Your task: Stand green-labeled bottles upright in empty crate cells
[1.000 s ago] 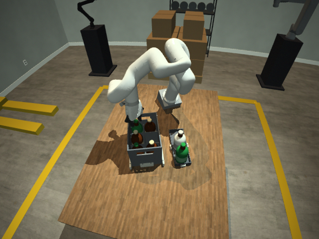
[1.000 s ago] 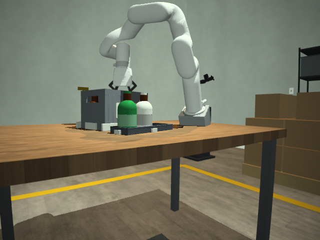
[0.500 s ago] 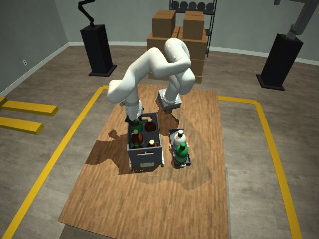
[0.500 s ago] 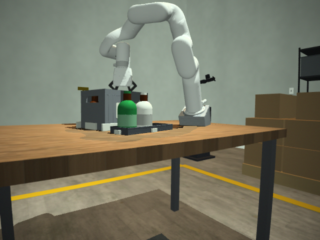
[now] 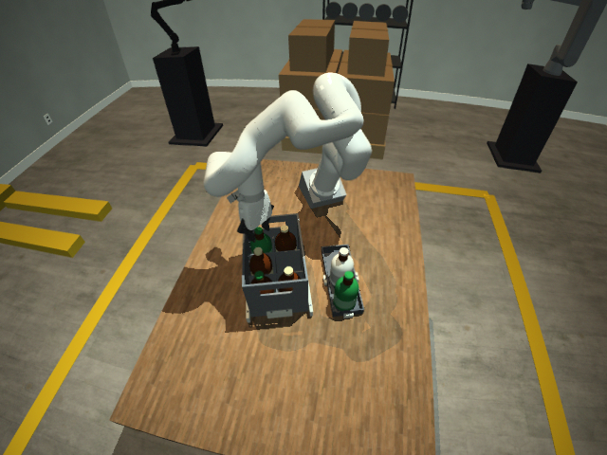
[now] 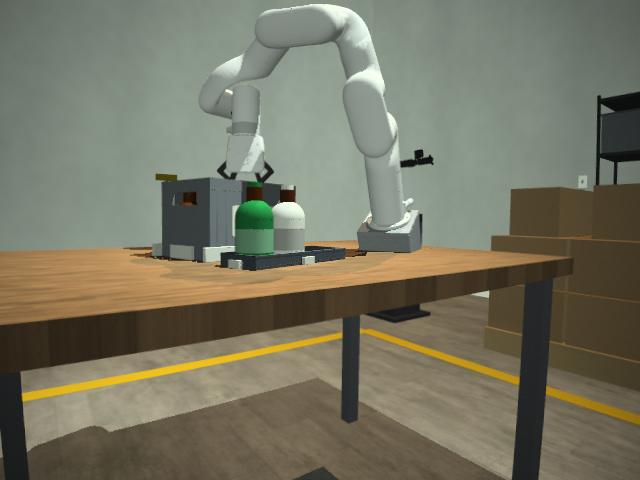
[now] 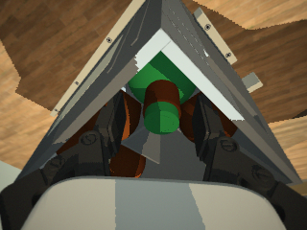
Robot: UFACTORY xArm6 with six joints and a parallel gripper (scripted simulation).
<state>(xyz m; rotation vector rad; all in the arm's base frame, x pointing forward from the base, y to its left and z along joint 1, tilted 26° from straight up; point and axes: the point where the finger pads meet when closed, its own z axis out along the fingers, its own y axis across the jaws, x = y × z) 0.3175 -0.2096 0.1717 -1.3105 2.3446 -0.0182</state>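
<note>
The grey crate [image 5: 275, 266] stands on the table and holds several upright bottles. A green-labelled bottle [image 5: 259, 240] stands in its far left cell; it also shows in the wrist view [image 7: 162, 111]. My gripper [image 5: 255, 228] hangs just above that cell, open, with one finger on each side of the bottle's neck and a gap on both sides [image 7: 159, 128]. In the side view the gripper [image 6: 245, 174] is at the crate's top rim. On the dark tray [image 5: 343, 288] another green-labelled bottle [image 5: 347, 291] stands upright in front of a white-labelled bottle [image 5: 341, 262].
Brown bottles [image 5: 285, 238] fill neighbouring crate cells, close to my fingers. The tray sits just right of the crate. The arm's base [image 5: 323, 193] is behind both. Cardboard boxes [image 5: 338, 63] and black pedestals stand on the floor beyond the table.
</note>
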